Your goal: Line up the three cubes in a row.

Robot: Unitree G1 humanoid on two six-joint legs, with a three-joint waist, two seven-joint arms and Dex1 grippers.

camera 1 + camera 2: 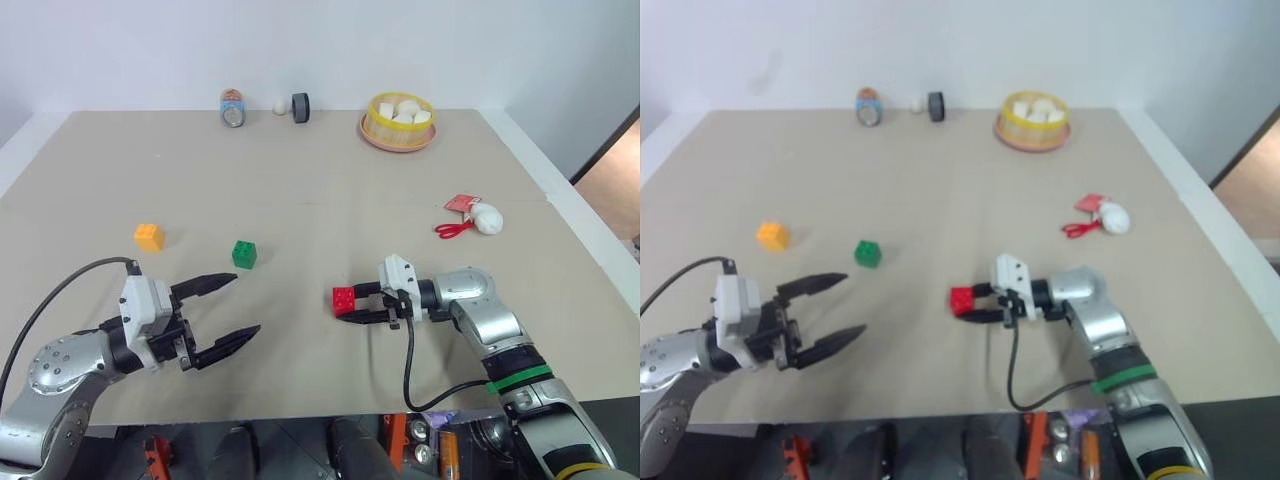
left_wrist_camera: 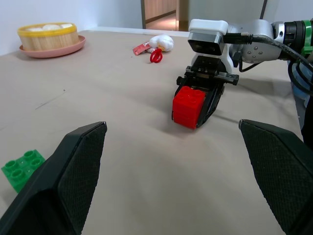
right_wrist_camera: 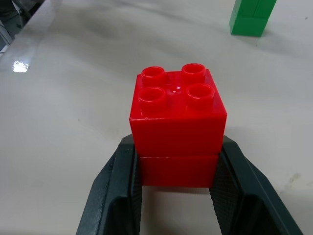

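Right gripper (image 1: 352, 307) has its two black fingers clamped on the red cube (image 1: 344, 299), studs up, low over the tan table (image 1: 300, 180) near its front edge. Left gripper (image 1: 232, 313) hangs with fingers spread wide, holding nothing. Green cube (image 1: 244, 254) sits just beyond it, and the orange-yellow cube (image 1: 149, 236) is further left, so they're all apart.

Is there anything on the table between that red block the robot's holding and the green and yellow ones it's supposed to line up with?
Nothing visible: bare table lies between the red cube and the green cube.
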